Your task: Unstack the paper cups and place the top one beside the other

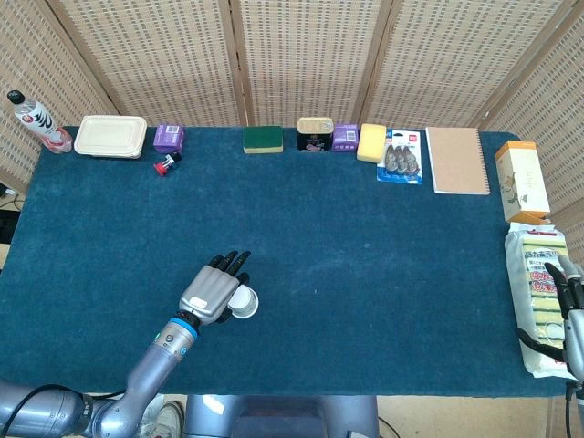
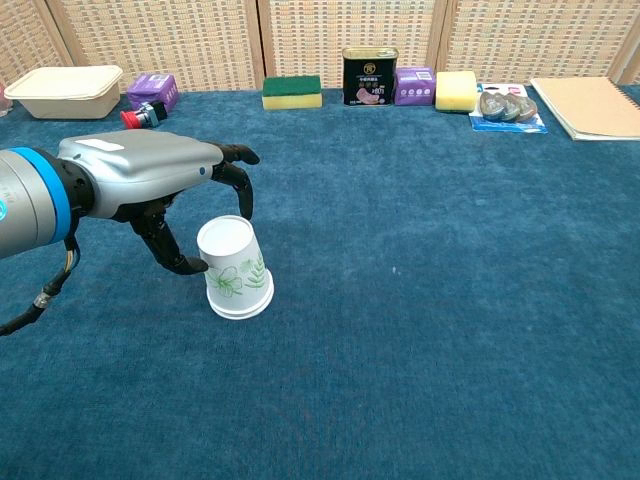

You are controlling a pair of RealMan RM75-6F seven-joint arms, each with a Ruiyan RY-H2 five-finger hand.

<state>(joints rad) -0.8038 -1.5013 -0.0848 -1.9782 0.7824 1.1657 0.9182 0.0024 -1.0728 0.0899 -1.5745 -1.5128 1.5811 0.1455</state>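
Setting: a table covered in dark blue cloth (image 1: 365, 255), backed by woven cane screens.
Paper cups: a white stack of paper cups (image 2: 234, 267) with a green leaf print stands upside down, rim on the cloth, near the front edge and left of the middle. The cups are still nested together.
Left hand: the left hand (image 1: 212, 290) reaches in from the front left corner and arches over the left side of the stack. Its dark fingers (image 2: 240, 185) curl down behind the top of the stack, and the thumb (image 2: 172, 252) lies just beside or against the left wall; real contact cannot be told. The fingers are spread apart and grip nothing yet.
Right hand: the right hand (image 1: 569, 287) shows only at the right edge, over a pack of yellow sponges (image 1: 537, 301). Its fingers are open.
Back edge, left to right: a plastic bottle (image 1: 35, 120) at the back left corner, a beige lidded container (image 1: 110, 136), a purple box (image 1: 169, 138), a green and yellow sponge (image 1: 263, 139), a black tin (image 1: 314, 134), a yellow sponge (image 1: 371, 142) and a tan notebook (image 1: 456, 160).
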